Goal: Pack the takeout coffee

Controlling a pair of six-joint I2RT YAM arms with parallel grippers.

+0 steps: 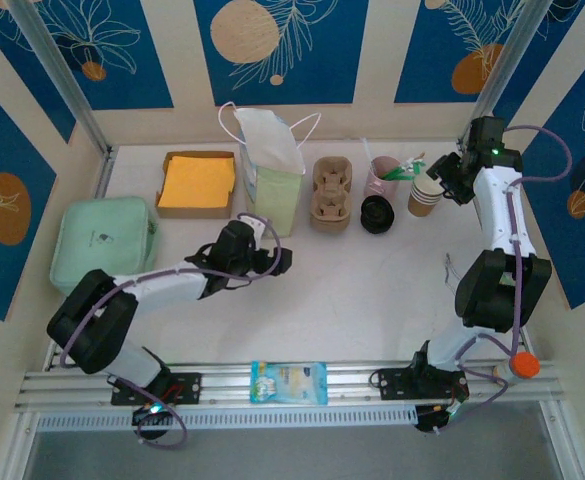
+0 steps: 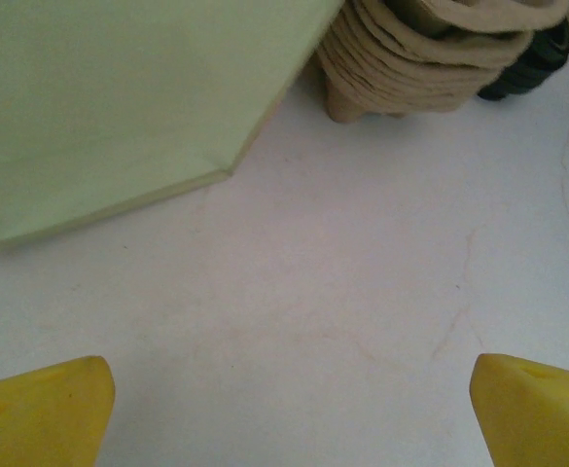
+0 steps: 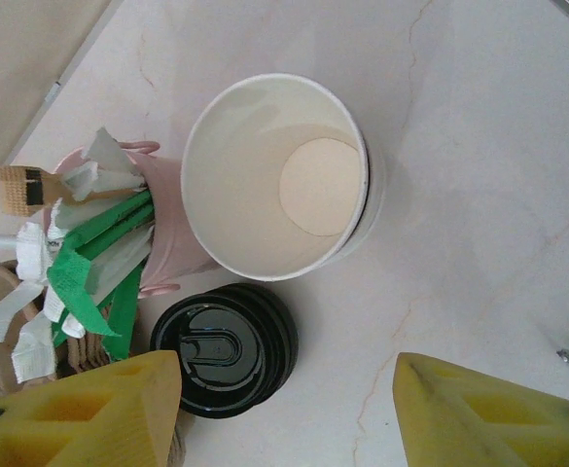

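Observation:
The takeout coffee is out of view. A stack of empty lidless paper cups (image 3: 284,175) with cream rims stands at the back right (image 1: 425,195). A stack of black lids (image 3: 228,348) lies beside it (image 1: 377,213). My right gripper (image 3: 289,409) is open above the table, the lid stack by its left finger and the cups beyond its tips; it hangs right of the cups (image 1: 444,180). The pale green paper bag (image 1: 272,170) stands open at the back centre. My left gripper (image 2: 289,409) is open over bare table just in front of the bag (image 2: 119,107), mid-table (image 1: 277,258).
A pink cup of utensils (image 3: 158,233) stands just left of the paper cups. Stacked pulp cup carriers (image 1: 330,192) stand between bag and lids. A box of yellow napkins (image 1: 198,183) and a green container (image 1: 102,240) sit at the left. A blue packet (image 1: 288,382) lies on the front rail.

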